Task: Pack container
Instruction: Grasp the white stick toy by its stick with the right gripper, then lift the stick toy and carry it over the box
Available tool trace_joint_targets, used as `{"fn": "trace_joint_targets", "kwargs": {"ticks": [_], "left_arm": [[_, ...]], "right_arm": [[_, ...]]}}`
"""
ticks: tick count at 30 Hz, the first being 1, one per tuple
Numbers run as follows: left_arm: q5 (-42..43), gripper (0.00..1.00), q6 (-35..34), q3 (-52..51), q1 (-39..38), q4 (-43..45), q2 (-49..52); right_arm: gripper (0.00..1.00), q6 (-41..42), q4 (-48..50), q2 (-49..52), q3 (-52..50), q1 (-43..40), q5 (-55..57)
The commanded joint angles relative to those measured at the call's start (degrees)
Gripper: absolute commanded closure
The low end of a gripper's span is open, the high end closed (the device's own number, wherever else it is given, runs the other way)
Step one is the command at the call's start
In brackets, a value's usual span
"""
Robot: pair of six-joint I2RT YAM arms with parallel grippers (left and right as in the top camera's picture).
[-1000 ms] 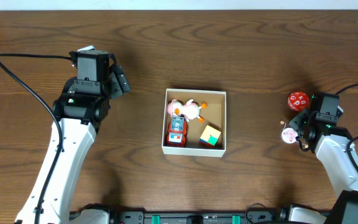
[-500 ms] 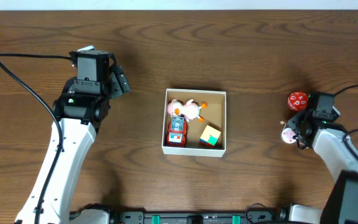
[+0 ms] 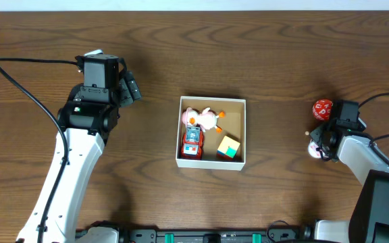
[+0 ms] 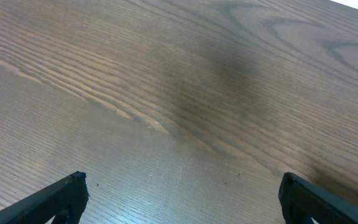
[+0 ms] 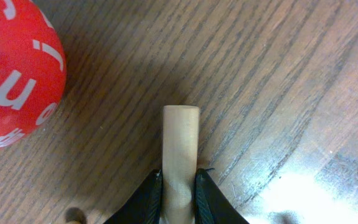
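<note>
The container [image 3: 208, 163], a square white-walled cardboard box with a brown inside, sits mid-table. It holds a pink plush toy [image 3: 201, 118], a red toy car [image 3: 192, 143] and a yellow-green cube [image 3: 229, 147]. At the right, my right gripper [image 3: 321, 142] [image 5: 179, 180] is shut on the pale wooden stem [image 5: 181, 140] of a small pinkish-white toy [image 3: 313, 150] lying on the table. A red ball-like die with white letters [image 3: 323, 108] [image 5: 14, 74] lies just beyond it, apart from the fingers. My left gripper [image 3: 130, 88] [image 4: 182, 193] hangs open over bare wood at the far left, holding nothing.
A black cable [image 3: 26, 88] loops beside the left arm. The table's far edge [image 3: 194, 9] runs along the top of the overhead view. Bare wood lies between the container and each arm.
My right gripper has closed onto the toy's wooden stem and moved down toward the table. The left arm has not moved.
</note>
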Motion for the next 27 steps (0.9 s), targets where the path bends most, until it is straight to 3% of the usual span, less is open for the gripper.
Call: {"fn": "trace_joint_targets", "kwargs": {"ticks": [1,9,16,27], "left_arm": [[-0.7,0.02,-0.7,1.5,0.2,0.0,-0.7],[-0.7,0.02,-0.7,1.5,0.2,0.0,-0.7],[-0.7,0.02,-0.7,1.5,0.2,0.0,-0.7],[-0.7,0.02,-0.7,1.5,0.2,0.0,-0.7]], "right_arm": [[0.83,0.4,-0.2,1.0,-0.4,0.5,0.6],[0.83,-3.0,-0.5,0.5,-0.2,0.5,0.6],[0.85,-7.9,-2.2,-5.7,0.2,2.2,0.6],[0.89,-13.3,-3.0,-20.9,0.2,16.3,-0.6]]}}
